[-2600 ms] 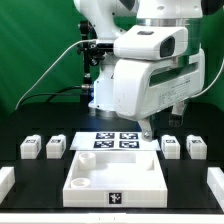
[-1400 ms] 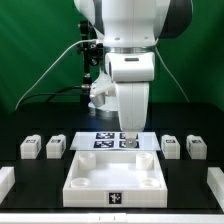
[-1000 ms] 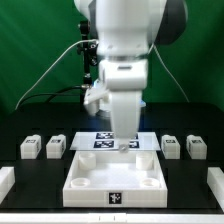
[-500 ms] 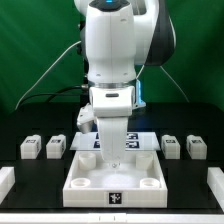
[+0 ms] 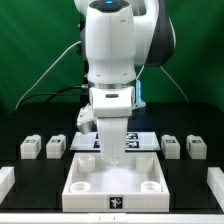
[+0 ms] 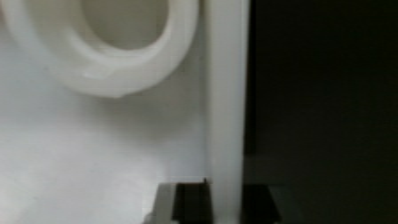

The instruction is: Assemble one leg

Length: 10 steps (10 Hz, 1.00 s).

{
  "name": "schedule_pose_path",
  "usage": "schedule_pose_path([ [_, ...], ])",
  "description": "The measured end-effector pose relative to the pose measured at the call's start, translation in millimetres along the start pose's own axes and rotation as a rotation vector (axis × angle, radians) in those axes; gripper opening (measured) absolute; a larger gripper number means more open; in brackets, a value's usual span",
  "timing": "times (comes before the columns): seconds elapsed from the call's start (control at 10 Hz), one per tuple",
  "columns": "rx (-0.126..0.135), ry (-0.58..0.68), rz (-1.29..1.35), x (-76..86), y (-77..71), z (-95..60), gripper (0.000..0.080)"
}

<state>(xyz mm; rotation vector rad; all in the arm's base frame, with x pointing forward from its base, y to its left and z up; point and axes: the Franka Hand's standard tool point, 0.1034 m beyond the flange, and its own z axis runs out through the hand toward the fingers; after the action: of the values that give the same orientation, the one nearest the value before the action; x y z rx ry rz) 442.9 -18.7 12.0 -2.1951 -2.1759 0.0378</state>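
Swinging inward, my arm now hangs over the large white rimmed panel (image 5: 112,182); my jaws are nearly closed. Small white tagged plastic legs (image 5: 57,146) lie untouched toward the black counter's (image 5: 190,178) side edges; grasping the panel comes next.

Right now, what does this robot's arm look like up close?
The glossy white rounded arm has dark grey joint bands, a boxy white hand, and thin black cables behind it. I see no markings on the arm.

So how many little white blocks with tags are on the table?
4. On the exterior view's left of the panel: first leg, second leg. On its right: third leg, fourth leg. The arm may hide others.
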Motion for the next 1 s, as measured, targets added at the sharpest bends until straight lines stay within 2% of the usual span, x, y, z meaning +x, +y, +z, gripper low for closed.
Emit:
schedule_pose_path([
  [0.7, -0.008, 0.001, 0.003, 3.3, 4.4, -1.4, 0.0060],
  [1.0, -0.031, 0.030, -0.032, 43.6, 37.0, -5.9, 0.0060],
])
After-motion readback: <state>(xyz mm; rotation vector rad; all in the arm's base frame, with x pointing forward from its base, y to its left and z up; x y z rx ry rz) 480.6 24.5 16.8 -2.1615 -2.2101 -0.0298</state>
